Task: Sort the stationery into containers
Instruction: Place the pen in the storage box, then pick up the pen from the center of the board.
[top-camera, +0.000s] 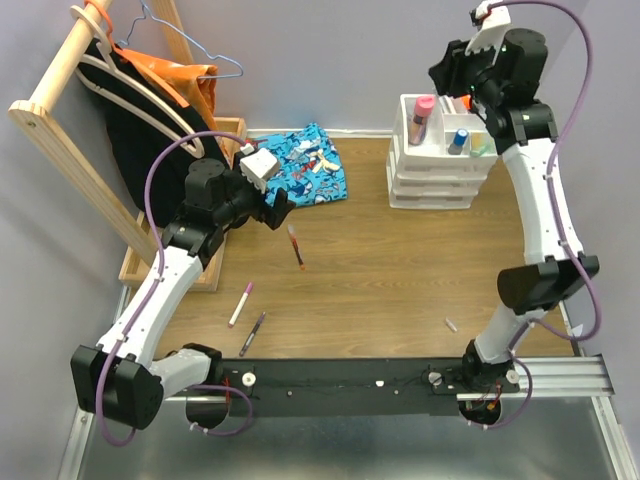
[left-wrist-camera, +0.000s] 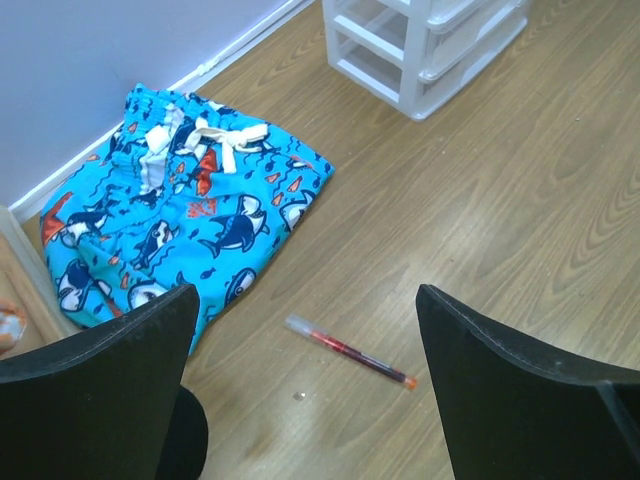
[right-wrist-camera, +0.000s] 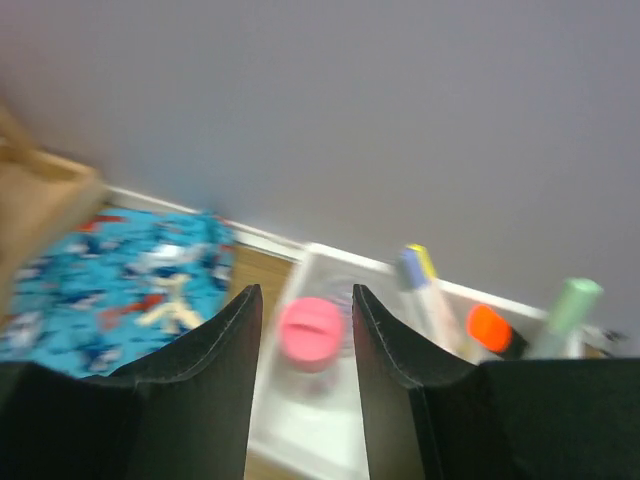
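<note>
While left fingers (left-wrist-camera: 100, 400) gape wide and right fingers (right-wrist-camera: 200, 400) stand narrow, the red pen (left-wrist-camera: 350, 351) lies orange tip nearward.

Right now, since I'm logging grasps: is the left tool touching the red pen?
Apart. The left wrist view shows the red pen lying on the table, bare wood between it and both fingers of the open left tool.

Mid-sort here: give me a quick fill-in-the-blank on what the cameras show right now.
The left gripper hovers open above a ___ pen.
The patterned cloth beside it is mostly ___.
Nearer the arm bases lie ___ more: a white-pink pen and a dark pen.
The right gripper hangs over the white ___, where a pink-capped tube stands.
Missing: red; blue; two; organiser.
</note>
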